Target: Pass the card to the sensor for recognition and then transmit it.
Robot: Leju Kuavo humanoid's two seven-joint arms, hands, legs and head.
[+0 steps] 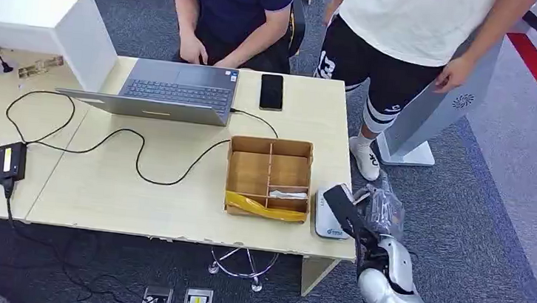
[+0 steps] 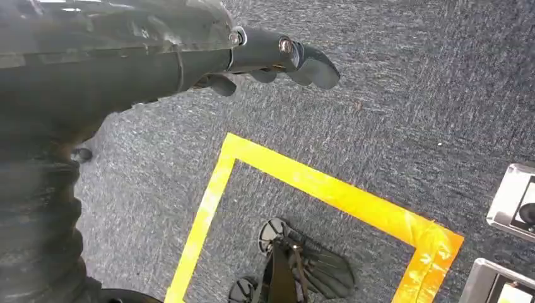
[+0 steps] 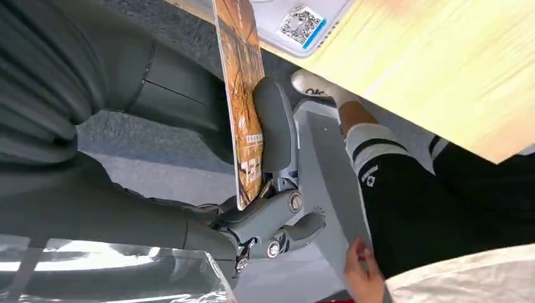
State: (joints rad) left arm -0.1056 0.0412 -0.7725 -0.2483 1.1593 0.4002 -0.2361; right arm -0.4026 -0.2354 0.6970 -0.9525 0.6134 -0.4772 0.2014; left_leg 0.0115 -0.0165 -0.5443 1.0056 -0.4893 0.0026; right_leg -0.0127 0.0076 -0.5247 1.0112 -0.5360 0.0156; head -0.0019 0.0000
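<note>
My right hand [image 1: 366, 244] reaches up from below the table's front right corner and pinches a card [image 1: 340, 205]. The card hangs tilted just above the white sensor [image 1: 327, 224], which lies flat on that corner. In the right wrist view the card [image 3: 241, 88] shows an orange-brown printed face, clamped between the grey thumb [image 3: 275, 126] and the fingers of the right hand [image 3: 268, 214]. Its far end points at the sensor [image 3: 296, 22], which bears a QR code. My left hand [image 2: 271, 55] hangs over the carpet with nothing in it, fingers loosely extended.
A compartmented cardboard box [image 1: 271, 152] stands beside the sensor. A laptop [image 1: 175, 90], a phone [image 1: 271, 91] and a cabled power adapter [image 1: 10, 161] lie on the table [image 1: 134, 205]. One person sits behind the laptop; another [image 1: 411, 31] stands by the right end.
</note>
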